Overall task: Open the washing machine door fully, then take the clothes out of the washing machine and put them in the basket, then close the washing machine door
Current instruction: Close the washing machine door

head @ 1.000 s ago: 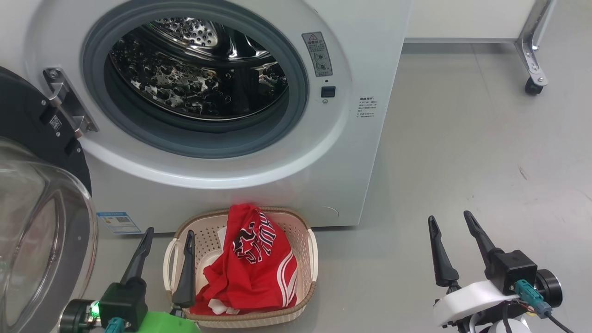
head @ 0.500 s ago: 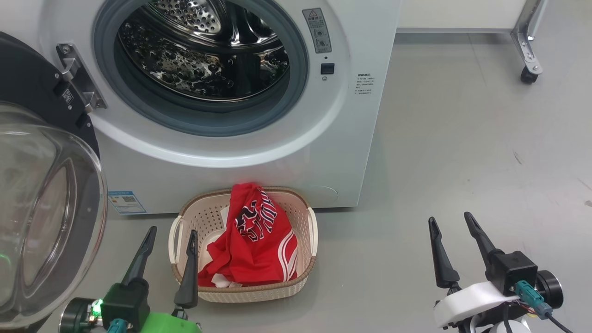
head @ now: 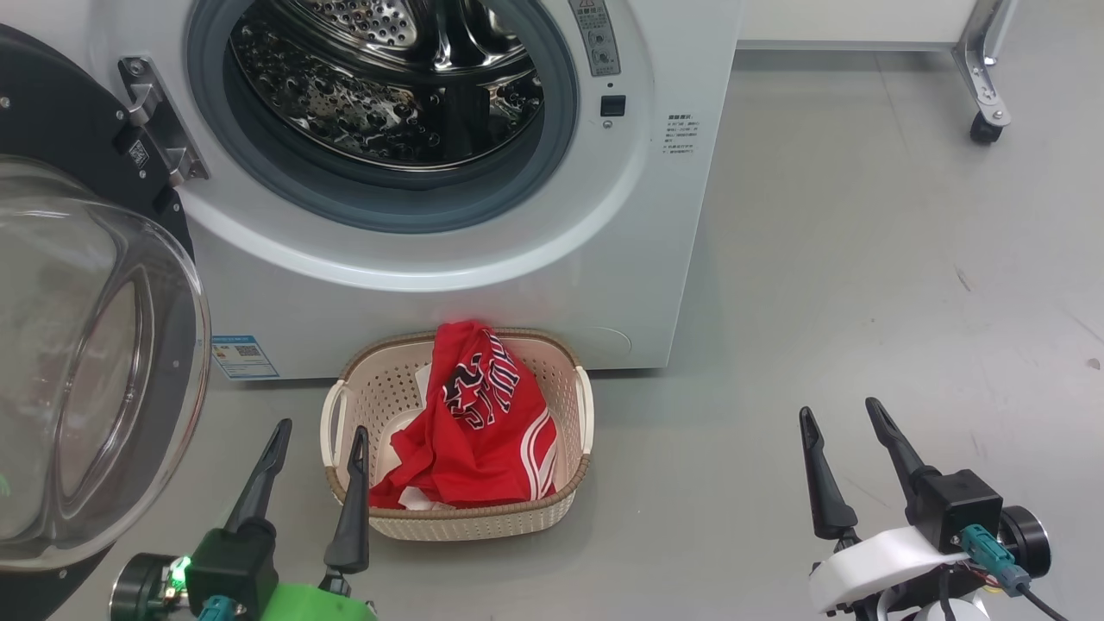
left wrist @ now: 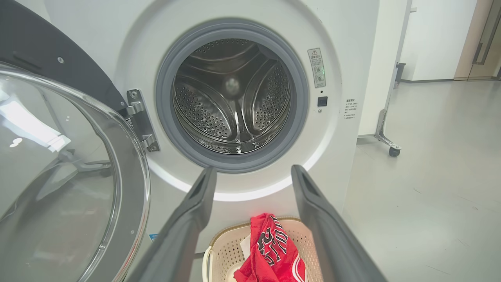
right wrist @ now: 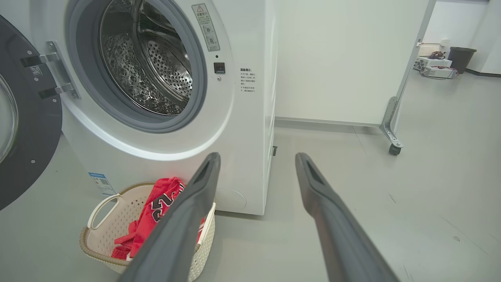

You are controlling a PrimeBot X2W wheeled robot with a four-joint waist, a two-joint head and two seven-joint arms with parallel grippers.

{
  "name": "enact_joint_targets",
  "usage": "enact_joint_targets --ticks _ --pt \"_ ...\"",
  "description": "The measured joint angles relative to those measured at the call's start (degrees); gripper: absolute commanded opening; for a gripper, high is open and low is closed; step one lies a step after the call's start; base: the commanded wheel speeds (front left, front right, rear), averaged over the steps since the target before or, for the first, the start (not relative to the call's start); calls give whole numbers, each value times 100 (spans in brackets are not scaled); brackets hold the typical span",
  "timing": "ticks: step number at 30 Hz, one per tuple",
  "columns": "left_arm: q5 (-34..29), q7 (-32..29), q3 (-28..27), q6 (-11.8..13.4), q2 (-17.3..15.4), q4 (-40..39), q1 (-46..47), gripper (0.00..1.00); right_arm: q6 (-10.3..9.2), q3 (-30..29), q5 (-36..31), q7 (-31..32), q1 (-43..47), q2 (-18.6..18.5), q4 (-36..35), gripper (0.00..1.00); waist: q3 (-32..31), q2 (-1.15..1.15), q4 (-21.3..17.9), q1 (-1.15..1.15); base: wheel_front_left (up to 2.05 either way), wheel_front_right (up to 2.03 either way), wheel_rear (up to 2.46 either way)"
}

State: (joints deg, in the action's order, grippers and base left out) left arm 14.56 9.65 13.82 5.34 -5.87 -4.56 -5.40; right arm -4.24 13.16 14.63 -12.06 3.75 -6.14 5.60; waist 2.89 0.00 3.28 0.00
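The white washing machine (head: 655, 216) (left wrist: 344, 58) (right wrist: 250, 137) stands with its round opening bare; the steel drum (head: 388, 78) (left wrist: 233, 98) holds no cloth that I can see. Its door (head: 78, 345) (left wrist: 58, 176) (right wrist: 23, 129) hangs swung wide at the left. Red clothes (head: 474, 414) (left wrist: 274, 250) (right wrist: 156, 207) lie heaped in the cream basket (head: 379, 388) (left wrist: 223, 250) (right wrist: 101, 203) on the floor before the machine. My left gripper (head: 319, 435) (left wrist: 252, 170) is open and empty, just left of the basket. My right gripper (head: 841, 412) (right wrist: 256, 156) is open over bare floor.
Grey floor stretches to the right of the machine. A white partition on a metal leg with a caster (head: 983, 129) (right wrist: 394, 149) stands behind on the right. Far off in the right wrist view are a dark bin (right wrist: 461, 58) and boxes.
The head camera has shifted, so machine and basket sit higher and further off in the picture. Both grippers keep their places in view and stay open.
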Motion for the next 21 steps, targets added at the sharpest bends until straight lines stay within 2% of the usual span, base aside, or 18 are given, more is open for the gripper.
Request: enact_joint_targets --ticks 21 --pt "-3 -53 -4 16 1 -33 -78 100 -1 11 0 18 3 -30 -5 100 -53 0 55 0 -2 2 0"
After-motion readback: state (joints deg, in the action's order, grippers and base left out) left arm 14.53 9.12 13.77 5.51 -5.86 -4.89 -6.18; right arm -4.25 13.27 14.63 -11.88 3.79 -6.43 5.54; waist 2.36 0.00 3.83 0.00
